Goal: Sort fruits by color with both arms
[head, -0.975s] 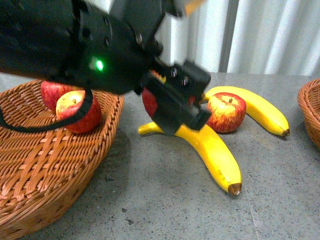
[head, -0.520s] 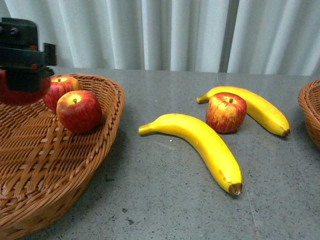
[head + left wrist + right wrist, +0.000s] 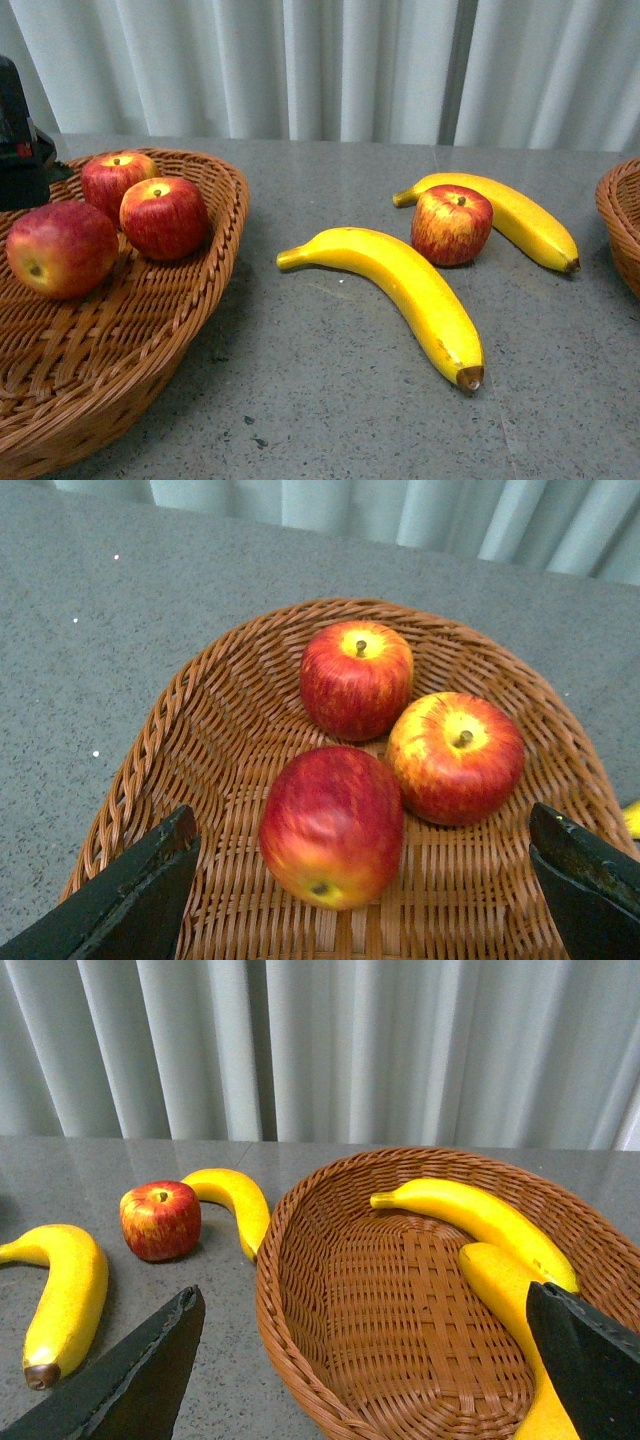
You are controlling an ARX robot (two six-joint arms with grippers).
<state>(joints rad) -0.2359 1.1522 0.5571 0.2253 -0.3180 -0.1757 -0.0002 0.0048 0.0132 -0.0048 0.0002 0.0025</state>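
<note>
Left wrist view: our left gripper (image 3: 360, 825) hovers, fingers wide apart, over the left basket (image 3: 150, 750). The apple (image 3: 332, 825) it clutched half a second ago now lies there beside two others. Our right gripper (image 3: 362, 1295) gapes above the banana basket (image 3: 300, 1260).

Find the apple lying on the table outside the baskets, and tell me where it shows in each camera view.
Front view: the loose apple sits right of centre on the table, against the far banana.
Left wrist view: not in it.
Right wrist view: the loose apple lies between the far banana and the near banana, outside the right basket.
Shared landmark: the far banana curving just behind it.
</note>
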